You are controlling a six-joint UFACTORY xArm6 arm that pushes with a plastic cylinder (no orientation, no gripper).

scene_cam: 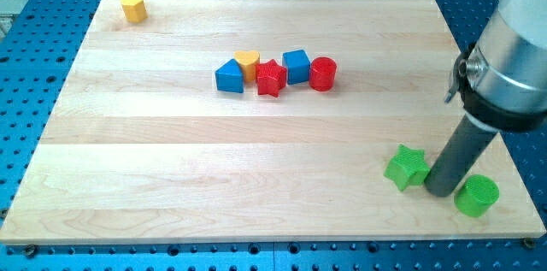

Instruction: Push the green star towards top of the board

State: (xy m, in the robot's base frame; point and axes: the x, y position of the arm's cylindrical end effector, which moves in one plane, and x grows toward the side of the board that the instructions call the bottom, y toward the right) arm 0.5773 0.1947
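Sitting at the bench [171, 134] bottom-right, my tip [439, 191] touches the green star [405, 167] on its right side, w/ green cylinder [476, 196] just right of tip. No gripper on this rig, nothing held.

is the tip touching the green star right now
Cannot tell. In the camera view my tip sits right against the green star on its right side, with no visible gap, but the rod hides the contact point itself.
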